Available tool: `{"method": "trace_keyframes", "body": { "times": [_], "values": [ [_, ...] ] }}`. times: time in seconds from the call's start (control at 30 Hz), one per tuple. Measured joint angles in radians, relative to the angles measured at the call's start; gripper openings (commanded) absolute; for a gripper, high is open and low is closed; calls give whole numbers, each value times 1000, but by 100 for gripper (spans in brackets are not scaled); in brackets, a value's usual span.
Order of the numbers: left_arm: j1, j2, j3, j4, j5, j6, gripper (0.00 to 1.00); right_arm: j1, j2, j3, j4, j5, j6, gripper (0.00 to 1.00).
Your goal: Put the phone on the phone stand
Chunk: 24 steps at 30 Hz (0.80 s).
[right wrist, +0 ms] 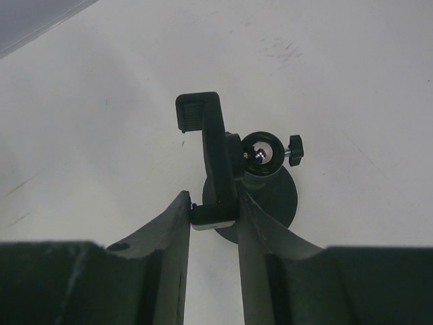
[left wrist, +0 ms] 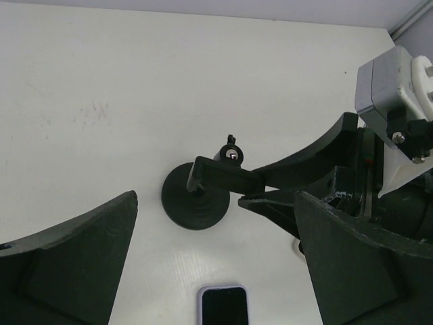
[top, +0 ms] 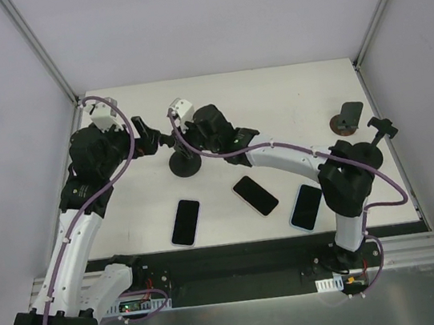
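At the right gripper (right wrist: 213,208), the fingers are clenched from both sides on the lower end of the cradle (right wrist: 206,145). The cradle tilts off a ball joint with a small knob (right wrist: 295,149) beside it. Below it is the stand (top: 184,165), a round black base flat on the tabletop (top: 271,90). Judgement: the right arm is adjusting the stand's cradle before a phone is picked up.

The left gripper (top: 150,136) hovers just beside the stand, released, fingers wide, holding nothing.

No phone is picked up yet. The left phone (top: 185,222), middle phone (top: 255,195) and right phone (top: 306,206) all lie flat, dark face up, toward the near edge of the tabletop, apart from each other and from the stand. One phone end shows in the left wrist view; can't tell which. A second stand (top: 348,118) sits far right, untouched.

Handling guess: a phone is a stiff slab, fairly light, glossy and slippery, and the glass can crack. Since it lies flat, pinch top-down across the width on the two long edges, about mid-length, not on the screen face. The left phone looks closest to the free gripper. The cradle's end lips look narrow, so the phone likely has to go in square.
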Motion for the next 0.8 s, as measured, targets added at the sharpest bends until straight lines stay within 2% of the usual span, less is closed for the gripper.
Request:
{"method": "trace_keyframes", "body": {
  "times": [0.23,0.3,0.47,0.6,0.63,0.7,0.73,0.8],
  "values": [
    [74,90,0,14,172,-46,83,-136,0,56,-146,-342,-125,1],
    [103,119,0,26,232,-67,76,-174,0,64,-178,-423,-160,1],
    [207,192,-24,131,424,-173,78,-255,19,133,-314,-597,-251,1],
    [261,277,-38,189,542,-245,80,-285,50,190,-393,-672,-325,1],
    [270,302,-38,198,565,-259,80,-286,53,198,-408,-679,-341,4],
    [282,337,-40,207,595,-282,82,-287,59,208,-429,-690,-368,23],
    [286,344,-44,209,601,-289,83,-286,60,211,-436,-692,-377,44],
    [286,347,-53,211,609,-298,86,-286,60,211,-444,-698,-394,60]
  ]
}}
